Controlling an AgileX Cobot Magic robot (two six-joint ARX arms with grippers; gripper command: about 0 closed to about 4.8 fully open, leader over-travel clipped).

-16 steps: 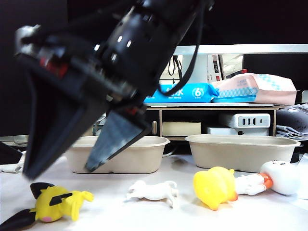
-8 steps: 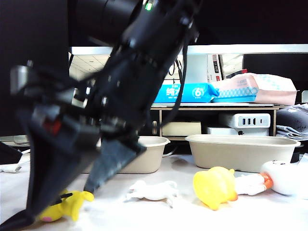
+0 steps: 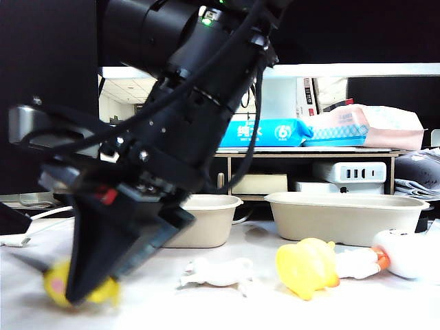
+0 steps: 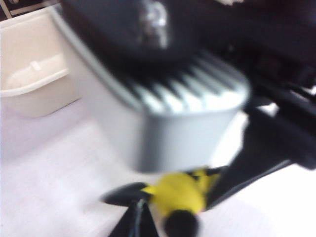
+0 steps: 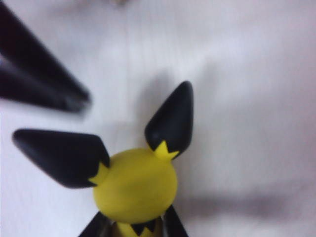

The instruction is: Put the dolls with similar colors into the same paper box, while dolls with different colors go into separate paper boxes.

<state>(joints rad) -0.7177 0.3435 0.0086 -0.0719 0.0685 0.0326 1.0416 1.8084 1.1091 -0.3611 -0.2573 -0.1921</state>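
Dolls lie loose on the table; both paper boxes behind them look empty. Left to right: right gripper closing around the yellow mouse doll, white animal, duck, white figure. Left gripper's state cannot be told.

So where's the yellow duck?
In the exterior view the yellow duck lies on the table right of centre, between the white four-legged animal and the white round-headed figure.
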